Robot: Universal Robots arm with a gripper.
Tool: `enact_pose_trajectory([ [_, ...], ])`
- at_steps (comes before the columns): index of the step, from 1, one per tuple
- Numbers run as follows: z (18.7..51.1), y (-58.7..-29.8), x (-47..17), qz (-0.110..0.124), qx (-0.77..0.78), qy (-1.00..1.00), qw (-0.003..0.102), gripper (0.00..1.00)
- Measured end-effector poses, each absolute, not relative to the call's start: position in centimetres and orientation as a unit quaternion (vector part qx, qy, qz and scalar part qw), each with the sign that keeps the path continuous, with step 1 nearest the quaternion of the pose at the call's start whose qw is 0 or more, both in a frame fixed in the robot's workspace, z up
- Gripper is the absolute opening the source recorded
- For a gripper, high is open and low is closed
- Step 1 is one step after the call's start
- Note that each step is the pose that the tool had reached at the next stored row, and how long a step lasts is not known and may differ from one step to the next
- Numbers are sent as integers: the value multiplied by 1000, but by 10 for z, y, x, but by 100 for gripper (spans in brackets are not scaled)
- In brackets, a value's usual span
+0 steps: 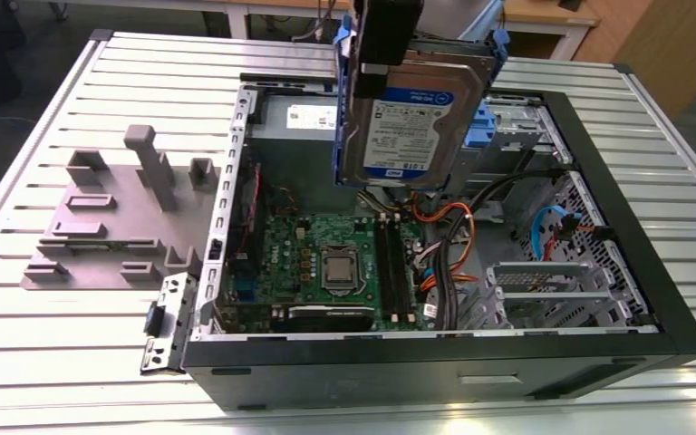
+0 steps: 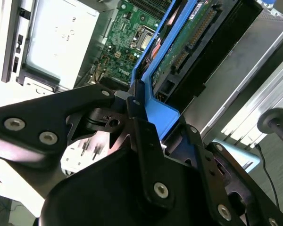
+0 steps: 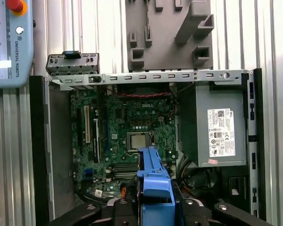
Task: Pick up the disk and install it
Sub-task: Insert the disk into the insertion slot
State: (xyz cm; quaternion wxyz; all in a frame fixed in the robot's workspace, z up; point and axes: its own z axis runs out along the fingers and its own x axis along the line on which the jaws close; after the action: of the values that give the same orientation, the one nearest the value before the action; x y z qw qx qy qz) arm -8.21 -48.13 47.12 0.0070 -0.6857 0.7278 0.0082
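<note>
The disk (image 1: 415, 118), a silver hard drive with a white-and-blue label and blue side rails, hangs upright above the open computer case (image 1: 651, 236), over its rear half. My gripper (image 1: 387, 50) is shut on the drive's upper edge. In the second wrist view the black fingers (image 2: 137, 129) clamp the blue rail (image 2: 155, 110), and the disk's green circuit-board side (image 2: 181, 49) runs away from them. In the first wrist view the blue rail (image 3: 154, 179) stands between the jaws, above the motherboard (image 3: 127, 136).
Inside the case lie a grey power supply with a white sticker (image 3: 219, 132), loose cables (image 1: 445, 236) and a metal drive cage (image 1: 542, 290). A blue clip (image 1: 489, 113) stands behind the disk. A grey fixture block (image 1: 112, 217) sits on the slatted table at the exterior view's left.
</note>
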Motion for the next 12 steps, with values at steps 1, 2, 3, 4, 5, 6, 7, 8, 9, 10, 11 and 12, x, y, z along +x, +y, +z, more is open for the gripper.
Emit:
enact_pose_trajectory([
  [1, 471, -483, -81, 8, -686, 728, 7, 36],
  [2, 471, -484, -81, 8, -685, 728, 7, 36],
  [3, 470, -485, -80, 8, -685, 728, 7, 36],
  [4, 470, -486, -80, 8, -685, 728, 7, 36],
  [5, 470, -488, -79, 8, -685, 728, 7, 36],
  [6, 470, -489, -79, 8, -685, 729, 7, 36],
  [7, 470, -490, -78, 8, -685, 729, 7, 36],
  [8, 469, -492, -77, 8, -685, 729, 7, 36],
  [9, 469, -493, -77, 8, -684, 729, 7, 36],
  [10, 469, -494, -76, 8, -684, 729, 7, 36],
  [11, 469, -496, -75, 8, -684, 729, 7, 36],
  [12, 469, -497, -75, 8, -684, 729, 7, 36],
])
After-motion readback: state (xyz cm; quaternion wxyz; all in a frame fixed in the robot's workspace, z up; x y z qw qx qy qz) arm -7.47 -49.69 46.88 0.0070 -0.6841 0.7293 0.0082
